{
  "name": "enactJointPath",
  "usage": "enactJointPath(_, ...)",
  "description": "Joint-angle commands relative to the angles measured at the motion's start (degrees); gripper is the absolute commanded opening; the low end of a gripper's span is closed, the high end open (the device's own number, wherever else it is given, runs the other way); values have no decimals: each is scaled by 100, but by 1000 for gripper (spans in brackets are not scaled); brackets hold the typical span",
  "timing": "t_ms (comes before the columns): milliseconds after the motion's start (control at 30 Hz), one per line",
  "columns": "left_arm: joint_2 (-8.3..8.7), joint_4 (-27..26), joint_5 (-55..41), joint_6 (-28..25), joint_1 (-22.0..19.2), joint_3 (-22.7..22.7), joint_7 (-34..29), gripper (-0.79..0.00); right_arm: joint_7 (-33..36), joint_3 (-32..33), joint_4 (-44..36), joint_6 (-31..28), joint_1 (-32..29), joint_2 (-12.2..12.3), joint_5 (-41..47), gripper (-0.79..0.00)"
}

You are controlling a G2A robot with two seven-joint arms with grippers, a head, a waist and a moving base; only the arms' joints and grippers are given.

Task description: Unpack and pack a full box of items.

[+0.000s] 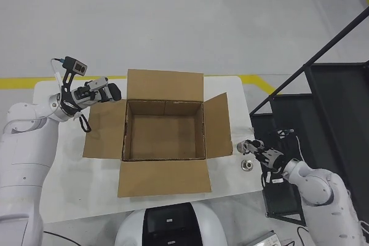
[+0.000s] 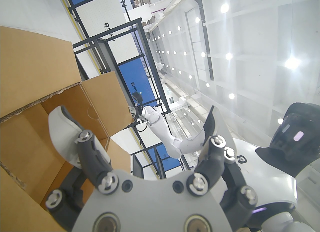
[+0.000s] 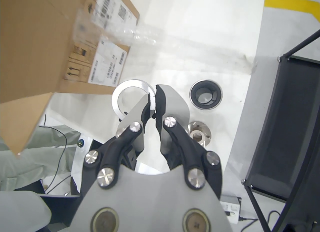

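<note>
An open cardboard box (image 1: 165, 136) stands mid-table with all flaps spread, and its bare brown floor shows. My left gripper (image 1: 114, 91) hovers by the box's far left corner. It is open, with its fingers (image 2: 63, 127) wide apart and nothing between them. My right gripper (image 3: 155, 97) is at the table's right edge, beside the right flap (image 3: 37, 30), shut on the rim of a flat silver ring (image 3: 120, 97). A black-lined bearing ring (image 3: 205, 94) and a small metal flange (image 3: 199, 134) lie on the table close to it. The flange (image 1: 246, 165) lies just in front of the right gripper (image 1: 246, 148).
A black metal rack (image 1: 320, 123) stands right against the table's right side. A loose strip of clear tape (image 3: 150, 37) hangs off the box's right flap. White tabletop (image 1: 67, 178) lies open to the left of the box.
</note>
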Motion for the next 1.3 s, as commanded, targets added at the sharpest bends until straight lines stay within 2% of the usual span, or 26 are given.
enactJointPath(0, 0, 0, 0, 0, 0, 0, 0, 0, -186, 152, -221, -29, -112, -1, 379, -785)
enactJointPath(200, 0, 0, 0, 0, 0, 0, 0, 0, -453, 127, -921, -346, -354, -6, 1187, -785)
enactJointPath(333, 0, 0, 0, 0, 0, 0, 0, 0, -445, -338, -1168, -345, -173, -4, 1167, -785)
enactJointPath(500, 0, 0, 0, 0, 0, 0, 0, 0, -440, -1152, -1242, -179, 337, -13, 824, -785)
enactJointPath(900, 0, 0, 0, 0, 0, 0, 0, 0, -955, -3094, -516, 809, 1644, -150, -654, -785)
enactJointPath(1200, 0, 0, 0, 0, 0, 0, 0, 0, -1325, -4167, -11, 1970, 2232, -298, -1932, -785)
enactJointPath(1233, 0, 0, 0, 0, 0, 0, 0, 0, -1324, -4238, 29, 2056, 2287, -307, -2084, -610)
enactJointPath(1267, 0, 0, 0, 0, 0, 0, 0, 0, -1323, -4305, 66, 2130, 2318, -319, -2143, -237)
